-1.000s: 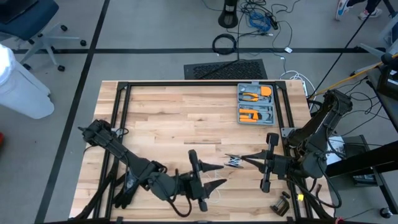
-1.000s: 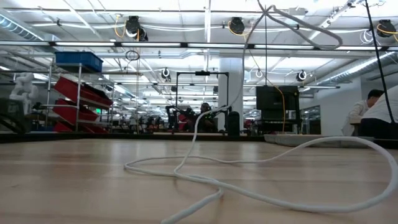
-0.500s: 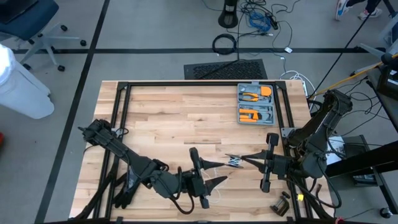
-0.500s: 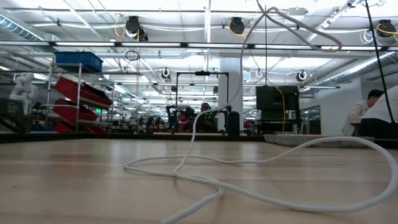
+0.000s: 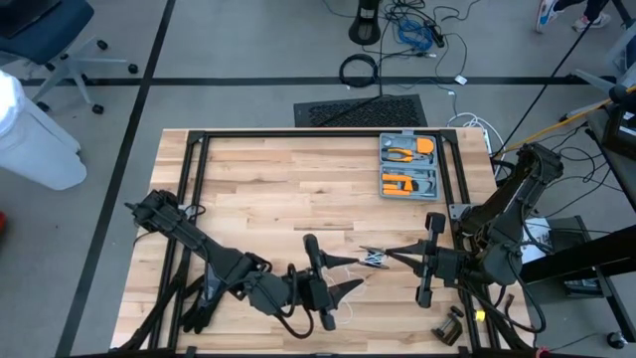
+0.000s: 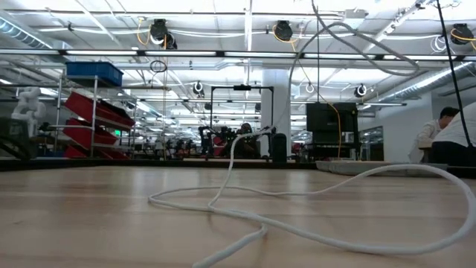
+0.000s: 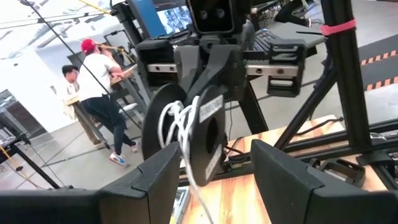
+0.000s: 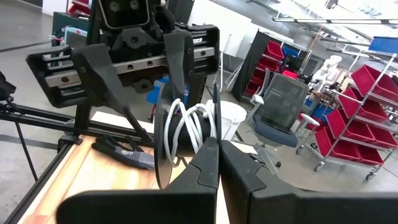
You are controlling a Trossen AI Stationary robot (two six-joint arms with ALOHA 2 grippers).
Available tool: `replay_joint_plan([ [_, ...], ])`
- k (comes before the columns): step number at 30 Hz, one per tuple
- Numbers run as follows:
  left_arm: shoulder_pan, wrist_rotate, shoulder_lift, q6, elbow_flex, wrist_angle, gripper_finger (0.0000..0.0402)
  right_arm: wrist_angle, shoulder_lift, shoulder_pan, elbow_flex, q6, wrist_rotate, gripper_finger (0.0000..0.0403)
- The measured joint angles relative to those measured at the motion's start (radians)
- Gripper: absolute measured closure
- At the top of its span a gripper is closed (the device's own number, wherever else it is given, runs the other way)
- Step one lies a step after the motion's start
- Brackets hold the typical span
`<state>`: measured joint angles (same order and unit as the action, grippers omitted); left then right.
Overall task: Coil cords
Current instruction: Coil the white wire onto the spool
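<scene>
- High above the bench, the right gripper (image 5: 378, 259) has its fingers pressed together on a small dark-and-white bundle of cord (image 8: 186, 134).
- Left gripper (image 5: 343, 278) faces it — fingers (image 7: 155, 180) half open, just short of that bundle.
- Loose white cord (image 6: 297, 216) trails in loops across the bench.
- Grey-blue tool case (image 5: 408, 165) sits well apart.
</scene>
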<state>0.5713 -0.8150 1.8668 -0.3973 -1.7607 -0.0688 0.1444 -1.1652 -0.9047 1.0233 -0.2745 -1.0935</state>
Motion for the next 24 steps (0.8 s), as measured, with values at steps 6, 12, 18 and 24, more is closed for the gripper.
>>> replay_joint_plan([
  [6, -0.003, 0.000, 0.004, 0.018, 0.000, -0.002, 0.0198, 0.000, 0.000, 0.000, 0.000, 0.000, 0.005, 0.0403],
  [12, -0.020, 0.042, 0.016, 0.027, 0.000, 0.000, 0.0198, 0.001, 0.000, 0.006, 0.000, -0.002, 0.047, 0.0403],
  [18, -0.021, 0.049, 0.016, 0.026, 0.000, -0.004, 0.0200, 0.000, 0.000, 0.007, 0.000, -0.006, 0.048, 0.0403],
  [24, -0.021, 0.048, 0.016, 0.025, 0.000, -0.003, 0.0227, -0.001, 0.000, 0.006, 0.000, -0.017, 0.048, 0.0403],
])
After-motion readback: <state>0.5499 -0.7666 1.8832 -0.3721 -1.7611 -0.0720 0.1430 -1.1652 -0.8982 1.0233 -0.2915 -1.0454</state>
